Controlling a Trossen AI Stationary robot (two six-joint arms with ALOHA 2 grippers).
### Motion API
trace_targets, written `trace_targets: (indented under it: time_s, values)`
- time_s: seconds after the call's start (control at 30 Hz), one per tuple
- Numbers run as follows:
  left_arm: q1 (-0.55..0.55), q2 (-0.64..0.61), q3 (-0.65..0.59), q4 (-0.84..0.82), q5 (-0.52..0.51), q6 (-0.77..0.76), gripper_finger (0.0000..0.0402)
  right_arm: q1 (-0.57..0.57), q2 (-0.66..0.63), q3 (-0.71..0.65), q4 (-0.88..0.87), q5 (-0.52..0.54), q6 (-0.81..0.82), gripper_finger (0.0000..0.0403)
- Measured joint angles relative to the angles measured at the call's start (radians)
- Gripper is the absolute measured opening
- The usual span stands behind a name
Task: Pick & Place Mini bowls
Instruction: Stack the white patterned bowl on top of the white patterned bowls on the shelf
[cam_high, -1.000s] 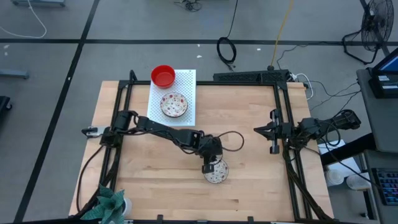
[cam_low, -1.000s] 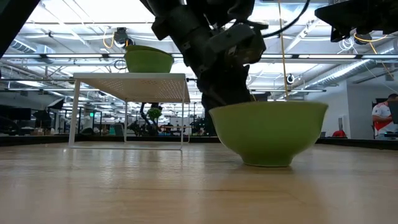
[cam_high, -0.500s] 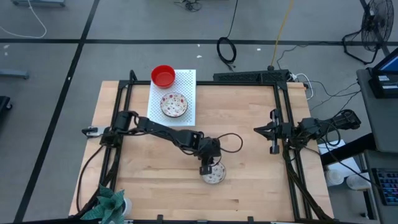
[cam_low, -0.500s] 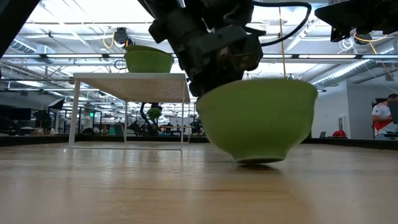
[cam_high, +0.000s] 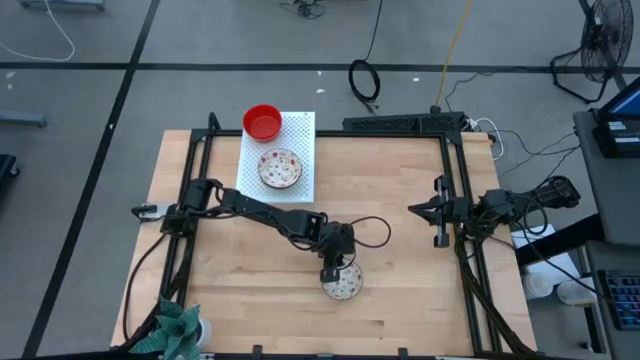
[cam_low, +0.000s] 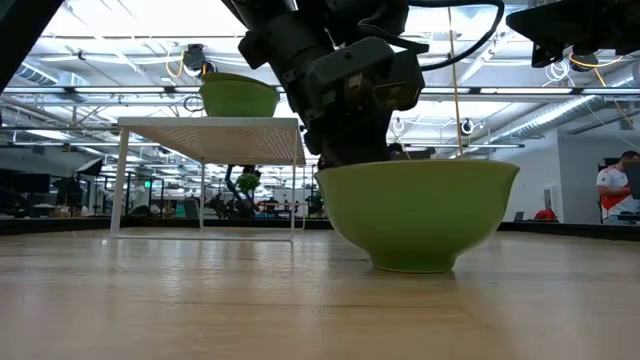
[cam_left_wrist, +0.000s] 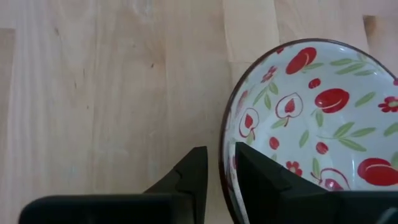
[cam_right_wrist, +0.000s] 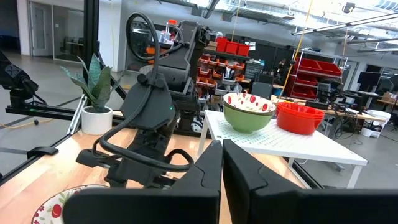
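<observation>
A mini bowl, white with a red floral pattern inside (cam_high: 342, 285) and green outside (cam_low: 420, 215), stands on its foot on the wooden table near the middle front. My left gripper (cam_left_wrist: 222, 168) is over its far rim, part open. My right gripper (cam_right_wrist: 222, 158) is shut and empty, hovering at the table's right side (cam_high: 415, 209). A red mini bowl (cam_high: 262, 122) and another patterned mini bowl (cam_high: 280, 168) stand on the white perforated board (cam_high: 300, 150) at the back left. My left gripper straddles the bowl's rim (cam_left_wrist: 225, 149) on its far side. One finger (cam_left_wrist: 258, 177) is inside the bowl and the other (cam_left_wrist: 196, 171) outside, coming from above and pointing down. The bowl stands level with its foot (cam_low: 415, 265) on the table.
The white board stands raised on thin legs (cam_low: 210, 140) at the back left of the table. A potted plant (cam_high: 178, 325) sits at the near left corner. Bare wood lies around the bowl and toward my right arm.
My left gripper has carried the patterned bowl a little toward the table's near edge. Half a second ago the bowl was tipped, with one side raised off the table; now it stands level on its foot.
</observation>
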Motion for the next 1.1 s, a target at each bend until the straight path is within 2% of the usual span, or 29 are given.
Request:
trace_targets:
  time_s: [0.07,0.23,1.1]
  values:
    - [0.0,0.0,0.0,0.0,-0.005,0.016,0.0075,0.0,0.0,0.0,0.0,0.0,0.0,0.0]
    - [0.0,-0.002,0.004,0.01,0.005,0.033,0.0015,0.0,0.0,0.0,0.0,0.0,0.0,0.0]
    - [0.0,-0.002,0.003,0.029,-0.018,0.044,0.0013,0.0,0.0,0.0,0.0,0.0,-0.005,0.0]
